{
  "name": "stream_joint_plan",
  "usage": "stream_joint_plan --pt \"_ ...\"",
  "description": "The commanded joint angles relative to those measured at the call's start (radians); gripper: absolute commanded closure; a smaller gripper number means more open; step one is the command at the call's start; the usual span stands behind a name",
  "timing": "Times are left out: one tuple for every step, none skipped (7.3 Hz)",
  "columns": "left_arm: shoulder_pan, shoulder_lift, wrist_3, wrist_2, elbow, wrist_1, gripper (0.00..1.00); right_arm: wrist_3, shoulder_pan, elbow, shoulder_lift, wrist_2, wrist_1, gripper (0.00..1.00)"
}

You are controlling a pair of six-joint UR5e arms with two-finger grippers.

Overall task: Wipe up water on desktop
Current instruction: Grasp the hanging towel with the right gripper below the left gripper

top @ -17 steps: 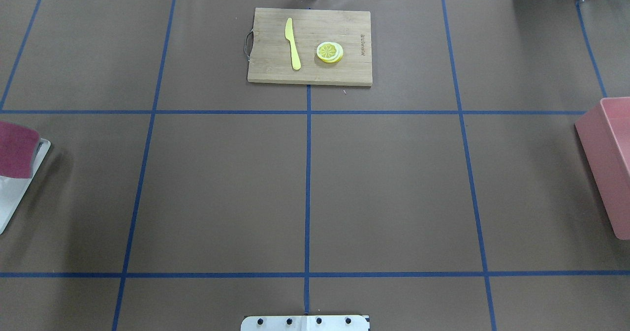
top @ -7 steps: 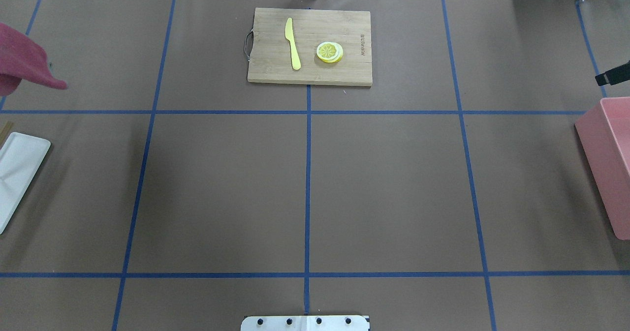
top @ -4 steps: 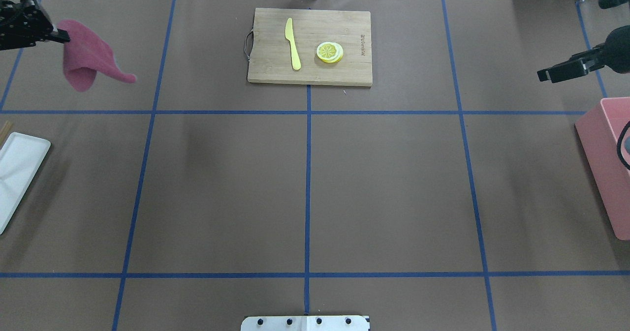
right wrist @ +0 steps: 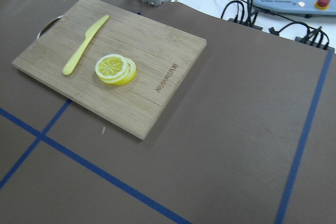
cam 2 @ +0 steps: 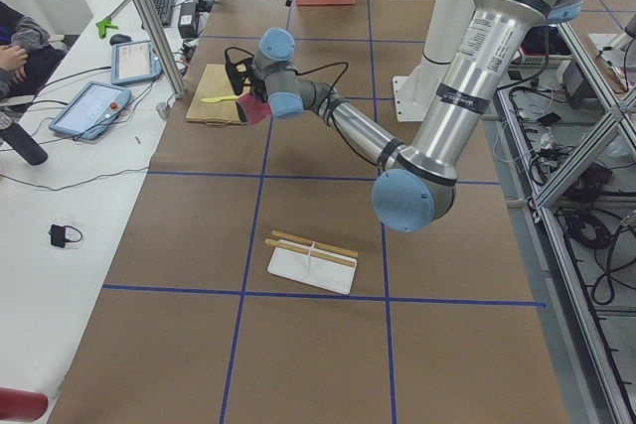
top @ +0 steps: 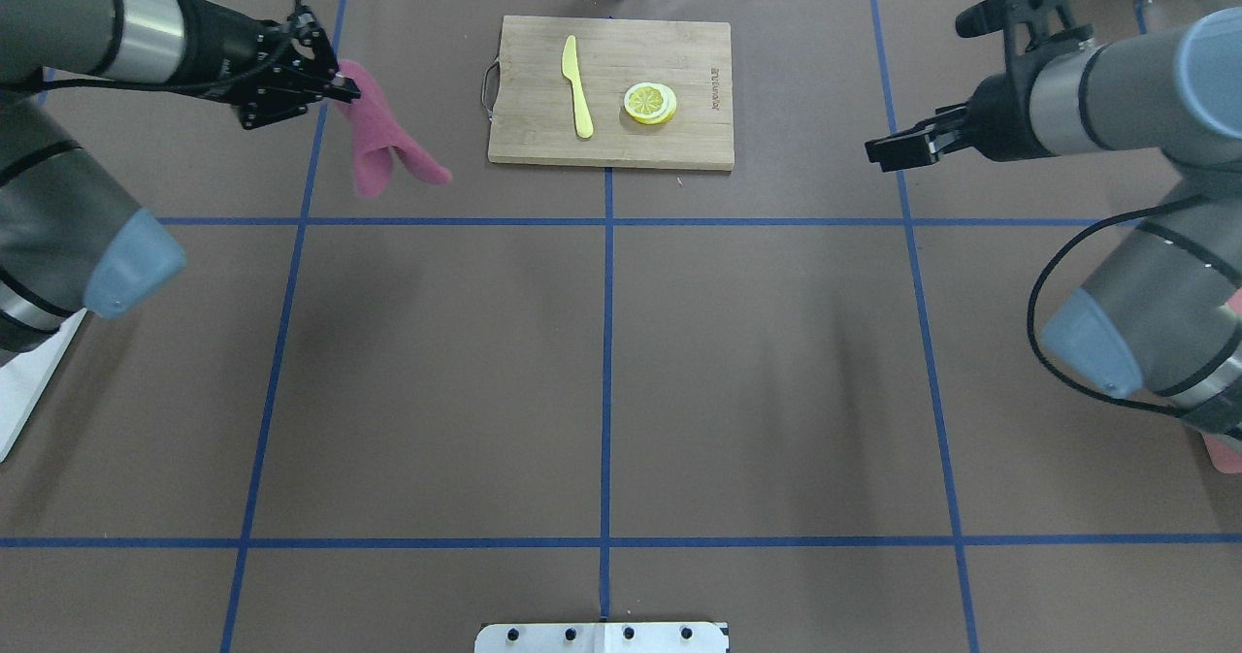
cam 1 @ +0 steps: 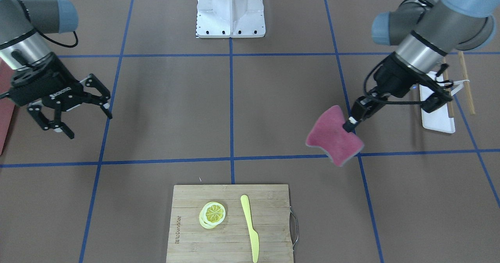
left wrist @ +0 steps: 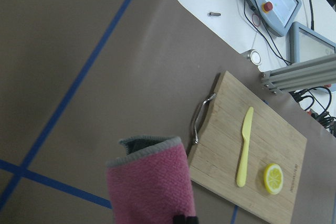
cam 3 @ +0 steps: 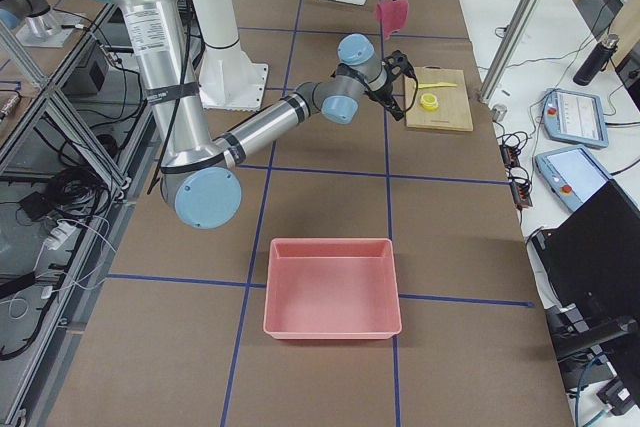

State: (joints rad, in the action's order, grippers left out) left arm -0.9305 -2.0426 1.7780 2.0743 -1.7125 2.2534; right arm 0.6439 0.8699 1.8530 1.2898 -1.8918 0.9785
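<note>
I am pinching one edge of the pink cloth (top: 383, 144) in my left jaws, which are closed tight on it. The rest of the cloth is hanging down in a loose fold below them. I am holding it over the far left part of the counter (top: 757, 372), just beside the handle end of the cutting board (top: 534, 139) and not touching the board. In the side views the cloth looks lifted off the brown surface, though I cannot tell that for certain.

I am keeping my right jaws spread wide, with nothing between them. They are hovering over the counter on the other side of the board, well apart from the cloth.

The counter is lying flat beneath both of my arms, and blue tape lines (top: 607, 342) are dividing it into large rectangles. The board is sitting at its far edge, across a centre tape line. A yellow knife (top: 577, 85) and a small stack of lemon slices (top: 650, 103) are resting on the board, near each other but apart.

A white tray (cam 2: 311, 270) with chopsticks (cam 2: 310, 245) across it is lying on my left end of the counter. A pink bin (cam 3: 332, 287) is sitting on my right end.
</note>
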Motion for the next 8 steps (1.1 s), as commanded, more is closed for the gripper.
stream_joint_plan --pt "0.117 -0.132 0.163 -0.089 0.007 -0.04 1.0 0.022 -0.221 -0.009 -0.116 0.286 0.002 0.01" --pt "0.143 -0.157 0.194 -0.106 0.004 -0.04 1.0 0.016 -0.311 -0.006 -0.121 0.43 0.002 0.01" --pt "0.153 -0.159 0.195 -0.108 0.002 -0.04 1.0 0.014 -0.36 -0.005 -0.125 0.489 0.002 0.01" --pt "0.172 -0.168 0.213 -0.143 0.002 -0.04 1.0 0.014 -0.408 -0.012 -0.153 0.538 0.008 0.02" --pt "0.186 -0.186 0.244 -0.148 -0.005 -0.04 1.0 0.01 -0.445 -0.015 -0.17 0.606 0.012 0.02" --pt "0.188 -0.191 0.265 -0.148 -0.025 -0.04 1.0 -0.013 -0.459 -0.015 -0.169 0.621 0.014 0.03" --pt "0.205 -0.189 0.265 -0.148 -0.042 -0.04 1.0 -0.016 -0.46 -0.015 -0.167 0.622 0.014 0.06" --pt "0.222 -0.189 0.267 -0.148 -0.051 -0.04 1.0 -0.021 -0.46 -0.015 -0.167 0.622 0.014 0.06"
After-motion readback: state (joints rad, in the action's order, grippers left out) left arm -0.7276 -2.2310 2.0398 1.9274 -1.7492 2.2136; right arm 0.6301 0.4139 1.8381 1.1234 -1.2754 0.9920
